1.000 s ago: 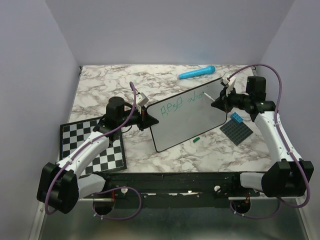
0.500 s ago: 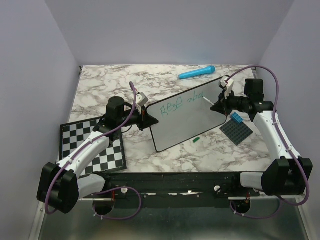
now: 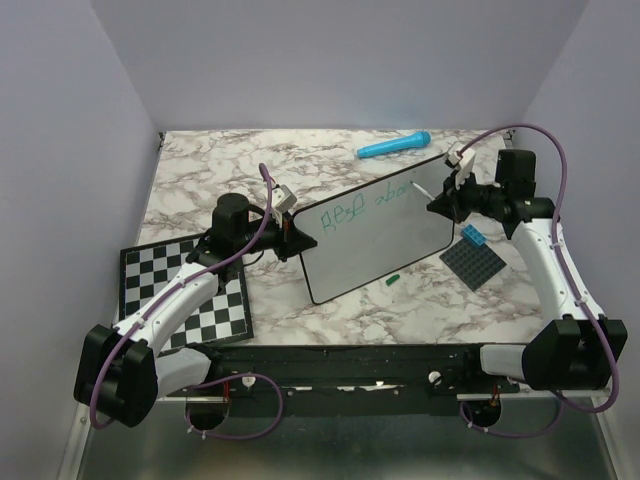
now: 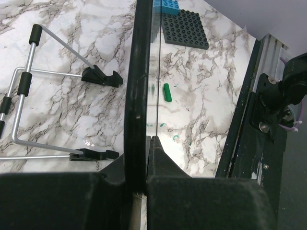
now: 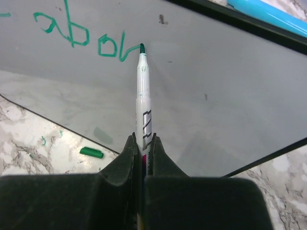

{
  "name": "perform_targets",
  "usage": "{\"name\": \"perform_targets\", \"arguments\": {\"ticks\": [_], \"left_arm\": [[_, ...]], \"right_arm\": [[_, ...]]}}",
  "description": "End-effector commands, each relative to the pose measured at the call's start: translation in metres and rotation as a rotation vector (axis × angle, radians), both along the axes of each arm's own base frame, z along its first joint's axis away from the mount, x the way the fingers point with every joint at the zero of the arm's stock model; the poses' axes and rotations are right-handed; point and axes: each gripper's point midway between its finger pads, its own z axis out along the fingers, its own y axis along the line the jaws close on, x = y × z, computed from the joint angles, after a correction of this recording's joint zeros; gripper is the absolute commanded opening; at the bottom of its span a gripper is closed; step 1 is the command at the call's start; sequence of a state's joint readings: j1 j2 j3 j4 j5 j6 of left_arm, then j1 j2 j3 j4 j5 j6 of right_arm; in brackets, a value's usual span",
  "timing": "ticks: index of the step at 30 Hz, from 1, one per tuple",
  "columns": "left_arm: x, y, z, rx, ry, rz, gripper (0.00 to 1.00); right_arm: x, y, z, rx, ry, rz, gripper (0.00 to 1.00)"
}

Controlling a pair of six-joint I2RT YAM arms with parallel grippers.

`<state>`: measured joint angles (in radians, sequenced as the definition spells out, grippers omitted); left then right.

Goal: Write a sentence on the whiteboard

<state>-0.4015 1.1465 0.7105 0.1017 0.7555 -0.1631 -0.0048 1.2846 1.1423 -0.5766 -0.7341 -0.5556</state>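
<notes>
Right wrist: whiteboard [image 5: 220,91] beyond claw [image 5: 143,143]

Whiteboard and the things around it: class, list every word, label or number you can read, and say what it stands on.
"ABS…", roughly: the start of the green sentence on the whiteboard; the next word looks like "abou…".
Marker label: only dark bars show, and any print is too blurred to read.
No other text is visible.

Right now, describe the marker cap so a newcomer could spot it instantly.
Find the whiteboard in the middle of the marble table. Just off its near edge, toward its right end, lies the marker cap. It is a tiny green stub, unlike the flat dark studded plate to its right.
</notes>
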Motion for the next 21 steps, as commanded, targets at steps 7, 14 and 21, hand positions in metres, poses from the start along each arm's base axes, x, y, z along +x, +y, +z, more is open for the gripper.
{"name": "perform_targets", "arguments": {"ticks": [7, 14, 21], "left_arm": [[-0.005, 0.016, -0.054, 0.166, 0.073, 0.029, 0.00], [-0.005, 0.016, -0.054, 0.165, 0.075, 0.026, 0.00], [-0.005, 0.016, -0.053, 0.165, 0.072, 0.029, 0.00]], "right_arm": [[0.002, -0.003, 0.016, 0.027, -0.048, -0.012, 0.01], [-0.018, 0.001, -0.001, 0.026, -0.005, 0.033, 0.01], [-0.013, -0.002, -0.009, 0.009, 0.024, 0.016, 0.00]]}}
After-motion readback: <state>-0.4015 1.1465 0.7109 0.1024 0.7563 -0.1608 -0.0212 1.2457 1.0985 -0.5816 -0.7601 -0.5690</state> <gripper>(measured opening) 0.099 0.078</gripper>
